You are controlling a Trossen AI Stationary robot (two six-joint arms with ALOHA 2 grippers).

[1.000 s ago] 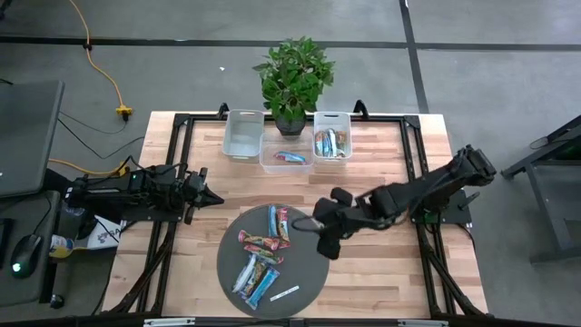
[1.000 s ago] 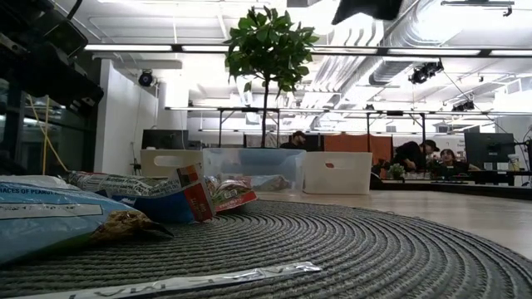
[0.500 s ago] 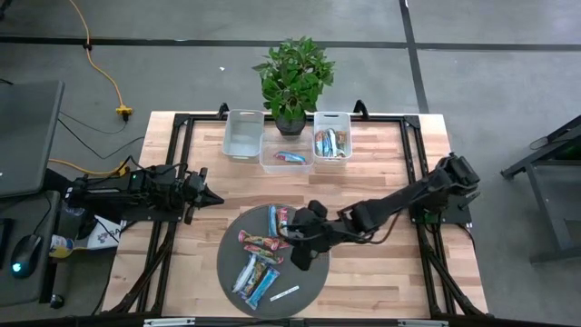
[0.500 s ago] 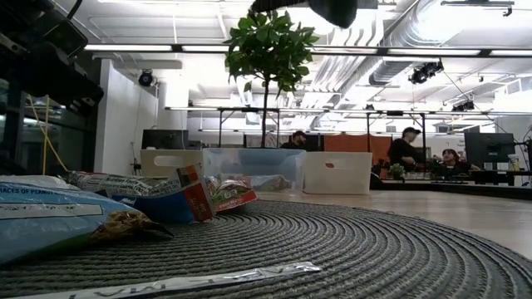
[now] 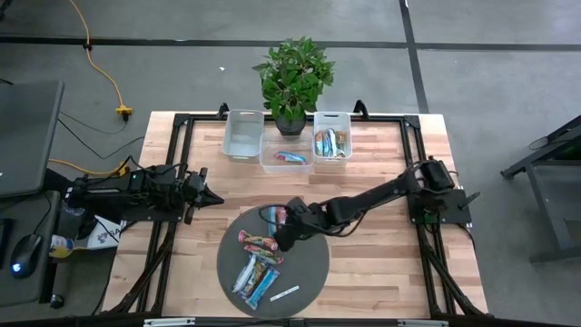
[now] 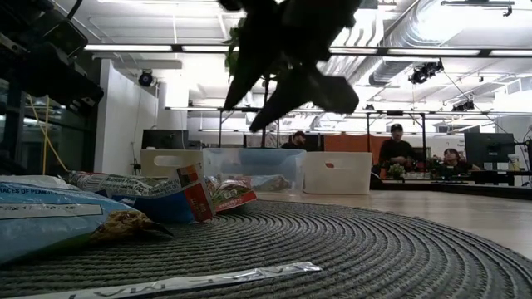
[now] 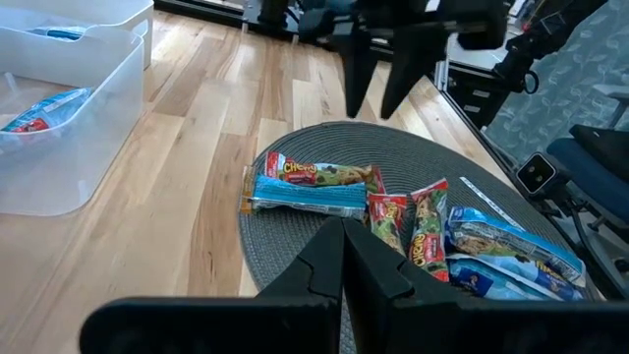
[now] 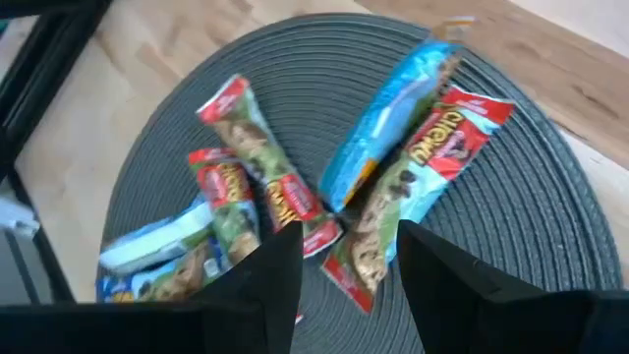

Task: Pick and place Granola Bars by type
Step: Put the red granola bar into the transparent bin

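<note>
Right tool [image 5: 280,238] above Granola Bars [image 5: 275,219]

Two dark robot arms at a wooden worktable

Both arms are black and built of jointed segments. The right gripper [image 5: 282,238] ends in two slim, tapering dark fingers [image 8: 257,285] with flat, angular faces; the left gripper [image 5: 205,194] narrows to a matching black point on a bulkier wrist block.

Granola Bars [image 5: 259,262] in shiny wrappers, light blue and red, scattered flat on a round grey mat [image 5: 313,272]. Two side by side [image 8: 403,167] at its far edge. More sorted into two clear bins [image 5: 330,145] beyond.
</note>
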